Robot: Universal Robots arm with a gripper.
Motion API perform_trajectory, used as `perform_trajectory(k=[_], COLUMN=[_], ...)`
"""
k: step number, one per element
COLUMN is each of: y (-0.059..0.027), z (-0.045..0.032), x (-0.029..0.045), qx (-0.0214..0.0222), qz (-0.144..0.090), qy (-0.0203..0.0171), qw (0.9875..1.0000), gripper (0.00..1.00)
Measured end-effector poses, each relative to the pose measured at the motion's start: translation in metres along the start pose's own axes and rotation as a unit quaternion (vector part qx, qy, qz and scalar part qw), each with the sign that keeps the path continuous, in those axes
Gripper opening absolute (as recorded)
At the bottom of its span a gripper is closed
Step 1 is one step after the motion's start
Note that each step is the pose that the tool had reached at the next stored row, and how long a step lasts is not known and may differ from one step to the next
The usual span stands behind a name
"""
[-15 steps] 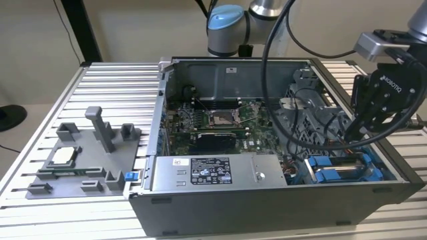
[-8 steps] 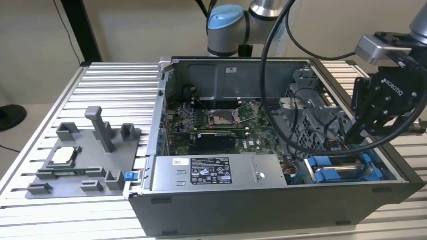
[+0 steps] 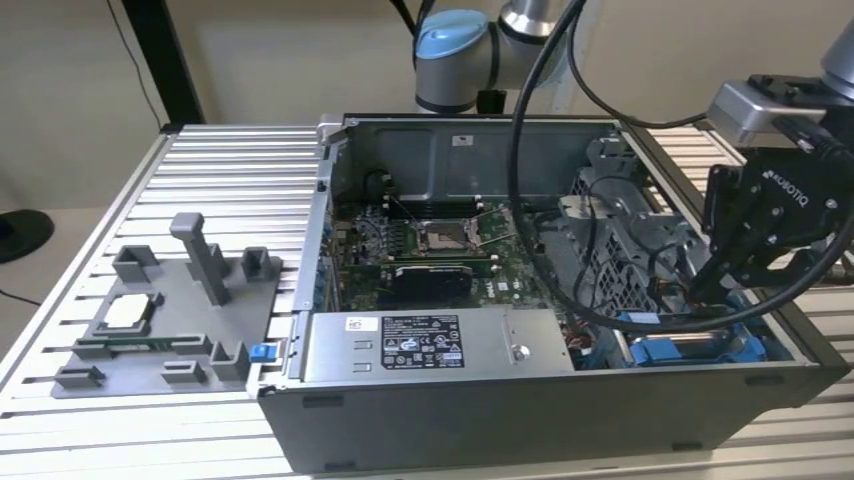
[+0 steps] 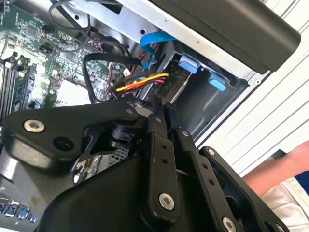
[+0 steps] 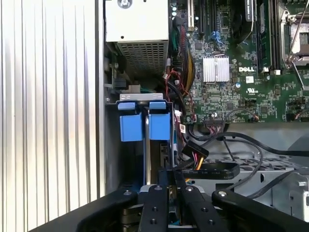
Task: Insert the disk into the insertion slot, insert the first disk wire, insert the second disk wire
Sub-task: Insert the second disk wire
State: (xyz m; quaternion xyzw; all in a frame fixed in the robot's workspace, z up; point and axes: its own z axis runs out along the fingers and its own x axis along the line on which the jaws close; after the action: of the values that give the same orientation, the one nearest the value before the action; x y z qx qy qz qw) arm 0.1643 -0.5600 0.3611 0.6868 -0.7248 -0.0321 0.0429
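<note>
- The jaws of the gripper (image 4: 161, 103) are drawn almost together, with only a sliver of gap between the tips. I cannot tell whether they pinch anything.
- The tips sit just beside the yellow, red and black wire bundle (image 4: 145, 83). Its black plug (image 5: 195, 157) lies on the circuit-board side of the slot.
- The disk (image 5: 159, 126) looks seated in the insertion slot (image 5: 137, 97). Its two blue tabs stand side by side straight ahead of the jaws, and the slot's long axis runs in line with the fingers. The disk's silver body shows in the exterior view.
- The exterior view places the gripper inside the computer case (image 3: 534, 410), at the near corner on the exterior view's right, over blue plastic. The case rests on the slatted counter (image 3: 227, 160).
- The second wrist view adds a blue flat cable (image 4: 155, 41) near the bundle and a person's arm (image 4: 282, 169) beyond the case.
</note>
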Motion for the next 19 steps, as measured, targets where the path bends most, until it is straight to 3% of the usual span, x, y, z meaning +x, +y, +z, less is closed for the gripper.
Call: perform_trajectory(k=[2, 7, 14, 19], y=[0.0029, 0.0092, 0.0146, 0.0152], z=[0.0004, 0.0015, 0.0037, 0.0051], x=[0.0007, 0.0017, 0.0034, 0.0033], qx=[0.0044, 0.0239, 0.0313, 0.0332], qz=[0.0, 0.0, 0.0, 0.0], qy=[-0.0006, -0.004, -0.0051, -0.0052], qw=[1.0, 0.9997, 0.9995, 0.9994], gripper=[0.0, 0.0, 0.0, 0.0])
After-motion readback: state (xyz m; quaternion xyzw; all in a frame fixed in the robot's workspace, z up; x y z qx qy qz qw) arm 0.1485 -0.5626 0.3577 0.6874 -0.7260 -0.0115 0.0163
